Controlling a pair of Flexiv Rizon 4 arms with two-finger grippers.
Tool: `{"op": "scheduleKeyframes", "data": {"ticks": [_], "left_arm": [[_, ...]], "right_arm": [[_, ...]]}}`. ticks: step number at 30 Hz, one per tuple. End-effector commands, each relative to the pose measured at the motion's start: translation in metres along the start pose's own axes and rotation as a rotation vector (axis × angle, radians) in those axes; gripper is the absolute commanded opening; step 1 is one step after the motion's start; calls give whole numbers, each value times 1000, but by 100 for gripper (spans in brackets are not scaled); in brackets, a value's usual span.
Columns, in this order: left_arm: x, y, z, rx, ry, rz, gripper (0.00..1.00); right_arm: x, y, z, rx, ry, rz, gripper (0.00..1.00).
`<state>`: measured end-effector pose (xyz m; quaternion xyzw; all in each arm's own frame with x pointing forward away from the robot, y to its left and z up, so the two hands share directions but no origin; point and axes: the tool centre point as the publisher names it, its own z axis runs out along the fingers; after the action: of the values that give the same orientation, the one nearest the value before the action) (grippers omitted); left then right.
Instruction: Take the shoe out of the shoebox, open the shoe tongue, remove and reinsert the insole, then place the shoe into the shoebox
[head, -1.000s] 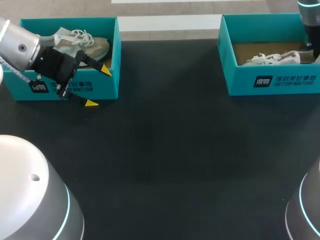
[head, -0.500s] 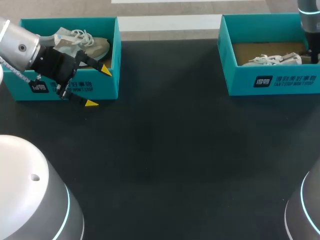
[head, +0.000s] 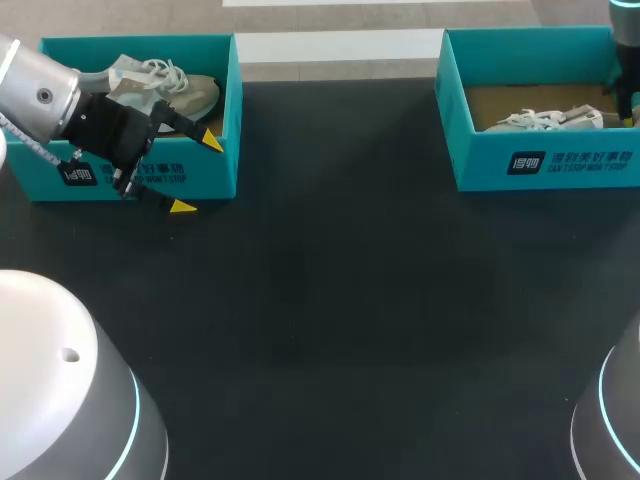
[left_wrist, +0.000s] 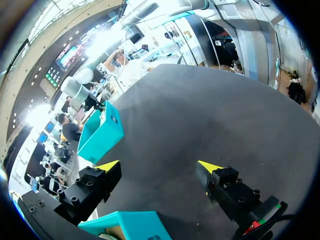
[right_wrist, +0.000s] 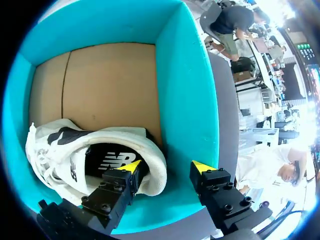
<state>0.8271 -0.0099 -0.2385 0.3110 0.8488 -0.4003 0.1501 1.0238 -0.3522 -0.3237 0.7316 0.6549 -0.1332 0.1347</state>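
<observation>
A white shoe (head: 545, 119) lies in the teal shoebox (head: 545, 165) at the back right. In the right wrist view my right gripper (right_wrist: 166, 166) is open over the heel of that shoe (right_wrist: 65, 145): one finger stands in the shoe's mouth above the black insole (right_wrist: 107, 159), the other outside the heel, apart from it. A beige shoe (head: 165, 88) rests in the left shoebox (head: 200, 165). My left gripper (head: 197, 173) hangs open at that box's front right corner, holding nothing. In the left wrist view the left gripper (left_wrist: 159, 165) has only bare table between its tips.
The dark table (head: 350, 320) stretches between the two boxes. The right box's cardboard floor (right_wrist: 100, 85) is bare beyond the shoe. Ahead of the left gripper stands the far teal box (left_wrist: 102, 132), and the near box's corner (left_wrist: 132, 225) lies under it.
My right gripper's fingers have spread apart and let go of the shoe's heel, which has settled flatter in the box. The left arm has not moved.
</observation>
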Motion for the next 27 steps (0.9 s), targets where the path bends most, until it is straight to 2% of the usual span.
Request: {"op": "scheduleKeyframes", "data": {"ticks": [1, 14, 21, 25, 27], "left_arm": [[1, 0, 0, -3, 2, 1, 100], [1, 0, 0, -3, 2, 1, 100], [1, 0, 0, -3, 2, 1, 100], [1, 0, 0, -3, 2, 1, 100], [1, 0, 0, -3, 2, 1, 100]], "right_arm": [[-7, -15, -21, -47, 24, 5, 67], [5, -34, -109, -175, 105, 10, 85], [13, -45, -153, -224, 160, -11, 84], [17, -50, -172, -250, 187, -27, 79], [17, -51, -178, -260, 210, -29, 81]]}}
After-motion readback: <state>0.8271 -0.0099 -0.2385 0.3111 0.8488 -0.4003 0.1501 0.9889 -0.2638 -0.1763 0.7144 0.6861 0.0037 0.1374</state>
